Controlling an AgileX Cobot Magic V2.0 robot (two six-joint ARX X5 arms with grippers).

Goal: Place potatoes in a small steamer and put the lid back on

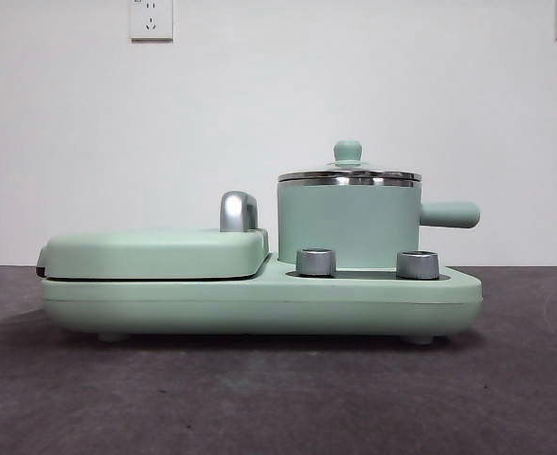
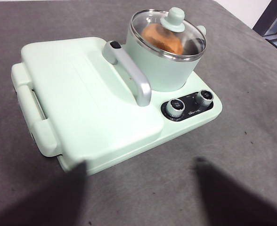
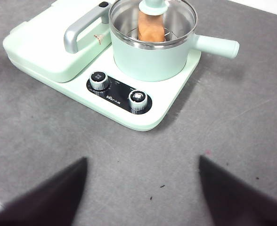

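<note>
The small steamer [image 1: 349,224] [image 2: 157,66] [image 3: 150,59], a mint-green pot with a steel rim and a stubby side handle [image 1: 449,214], stands on the right half of the mint-green appliance base [image 1: 260,303]. The glass lid [image 1: 349,174] [image 2: 169,35] [image 3: 152,19] with its green knob sits on the pot. Through the glass shows the orange-brown potato [image 2: 162,38] [image 3: 151,27] inside the pot. My left gripper [image 2: 141,193] is open, held back above the table in front of the appliance. My right gripper [image 3: 143,188] is also open, back from the knobs, holding nothing.
A flat mint-green grill cover [image 1: 155,254] [image 2: 86,99] with a chrome handle [image 1: 238,210] [image 2: 129,73] fills the left half of the base. Two steel knobs [image 1: 316,263] [image 1: 418,264] sit in front of the pot. The appliance rests on a dark grey table [image 1: 278,398].
</note>
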